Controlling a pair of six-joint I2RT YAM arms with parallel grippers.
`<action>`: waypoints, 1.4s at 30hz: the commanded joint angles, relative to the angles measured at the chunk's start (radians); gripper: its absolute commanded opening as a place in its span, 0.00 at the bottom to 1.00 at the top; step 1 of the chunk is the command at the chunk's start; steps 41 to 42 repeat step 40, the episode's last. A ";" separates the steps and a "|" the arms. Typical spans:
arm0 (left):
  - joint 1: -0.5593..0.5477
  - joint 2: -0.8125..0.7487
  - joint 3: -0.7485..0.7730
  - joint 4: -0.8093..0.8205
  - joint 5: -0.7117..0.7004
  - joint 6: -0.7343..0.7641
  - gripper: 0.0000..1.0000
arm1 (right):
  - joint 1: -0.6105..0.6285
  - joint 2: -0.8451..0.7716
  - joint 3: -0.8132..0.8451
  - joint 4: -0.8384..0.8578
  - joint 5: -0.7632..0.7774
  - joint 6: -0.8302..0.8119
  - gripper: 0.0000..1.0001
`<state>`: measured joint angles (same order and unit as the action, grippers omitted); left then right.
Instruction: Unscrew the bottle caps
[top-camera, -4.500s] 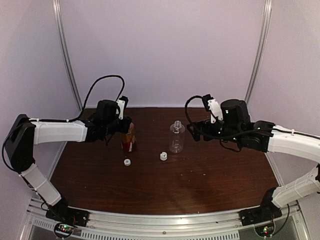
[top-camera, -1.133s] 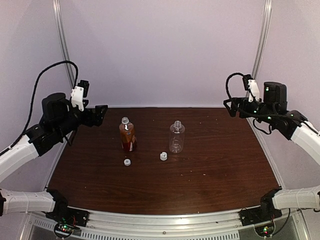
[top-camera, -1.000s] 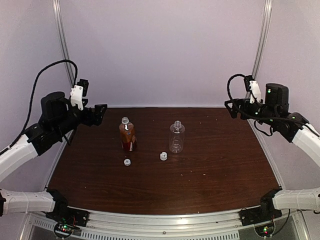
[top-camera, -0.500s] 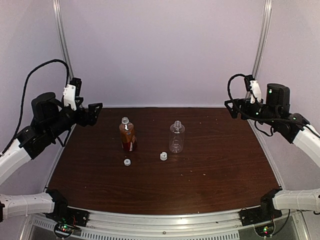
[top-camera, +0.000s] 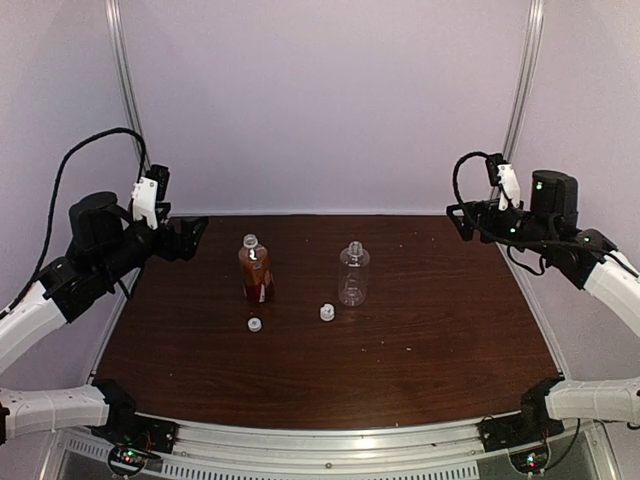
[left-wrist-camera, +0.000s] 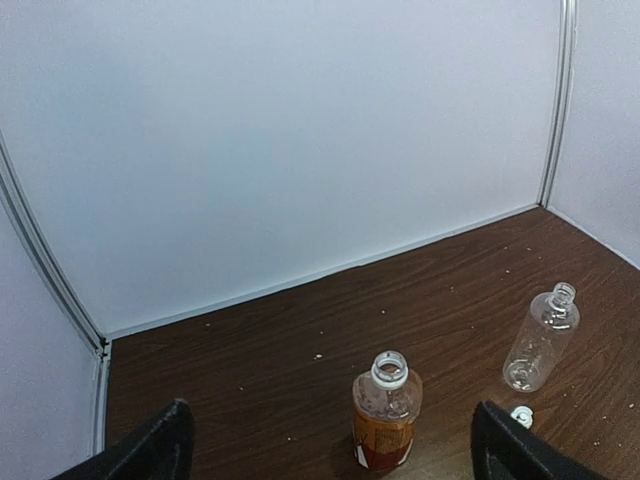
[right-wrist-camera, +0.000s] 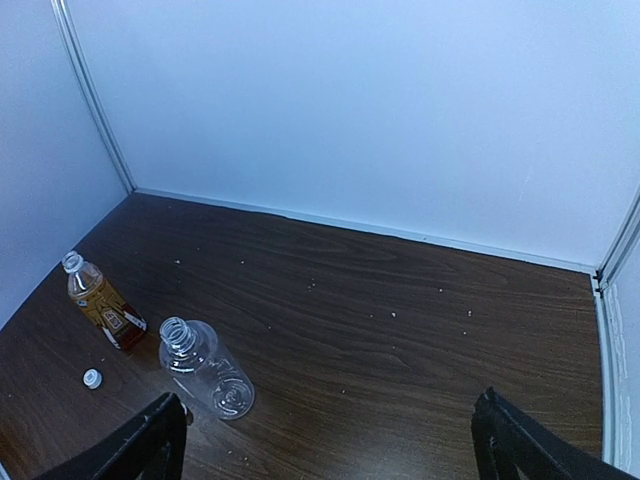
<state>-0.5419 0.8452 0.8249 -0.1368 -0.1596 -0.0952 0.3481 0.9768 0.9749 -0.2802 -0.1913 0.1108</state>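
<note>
1. Top view: amber bottle (top-camera: 256, 270), clear bottle (top-camera: 353, 274) upright, uncapped, mid-tabletop (top-camera: 430, 345); caps (top-camera: 254, 324) (top-camera: 327, 313) just before them. Left hand (top-camera: 193, 236), right hand (top-camera: 458, 222) spread apart, well away at opposite sides.
2. Left wrist: amber bottle (left-wrist-camera: 387, 410) ahead, centred.
3. Right wrist: amber bottle (right-wrist-camera: 105, 305), clear bottle (right-wrist-camera: 205, 370) lower left.

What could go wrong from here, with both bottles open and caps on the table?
1. The amber bottle stands uncapped with liquid inside; a nudge from the left hand could tip and spill it.
2. The clear bottle looks empty and light, so any brush might topple it.
3. The left cap and right cap lie loose in front of the bottles; a low sweep could scatter them.
</note>
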 joint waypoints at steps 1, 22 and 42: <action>0.007 -0.009 -0.005 0.050 0.017 0.012 0.98 | -0.004 -0.027 -0.009 0.018 -0.019 -0.006 1.00; 0.007 -0.009 -0.001 0.041 -0.007 0.009 0.98 | -0.004 -0.051 -0.018 0.022 -0.024 -0.007 1.00; 0.007 0.004 0.007 0.029 -0.021 0.012 0.98 | -0.004 -0.049 -0.021 0.029 -0.015 -0.004 1.00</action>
